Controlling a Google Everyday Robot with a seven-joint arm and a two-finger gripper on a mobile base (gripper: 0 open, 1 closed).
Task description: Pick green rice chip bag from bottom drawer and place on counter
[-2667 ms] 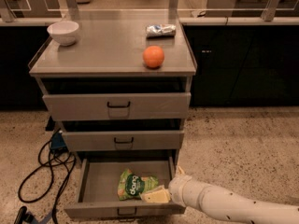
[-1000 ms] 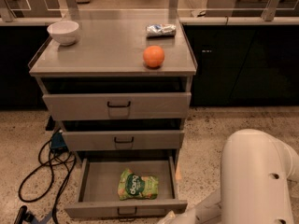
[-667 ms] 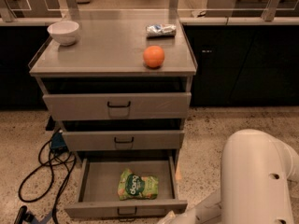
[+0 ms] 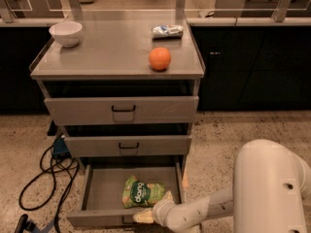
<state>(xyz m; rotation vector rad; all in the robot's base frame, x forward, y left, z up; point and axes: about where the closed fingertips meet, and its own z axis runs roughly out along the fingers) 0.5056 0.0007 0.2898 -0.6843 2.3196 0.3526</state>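
The green rice chip bag [image 4: 143, 192] lies flat in the open bottom drawer [image 4: 97, 188], right of its middle and near the front. My gripper [image 4: 144, 217] is low at the drawer's front edge, just in front of the bag, at the end of the white arm [image 4: 204, 210] that reaches in from the right. It holds nothing that I can see. The counter [image 4: 112, 47] is the grey cabinet top above.
On the counter stand a white bowl [image 4: 65, 33] at the back left, an orange [image 4: 160, 58] at the front right and a silver-blue wrapper [image 4: 167, 31] at the back right. The two upper drawers [image 4: 121, 109] are shut. Black cables [image 4: 43, 178] lie on the floor to the left.
The gripper left the bag, pulled back out of view at the lower right, and now reaches left again to the drawer's front edge. The bag has not moved.
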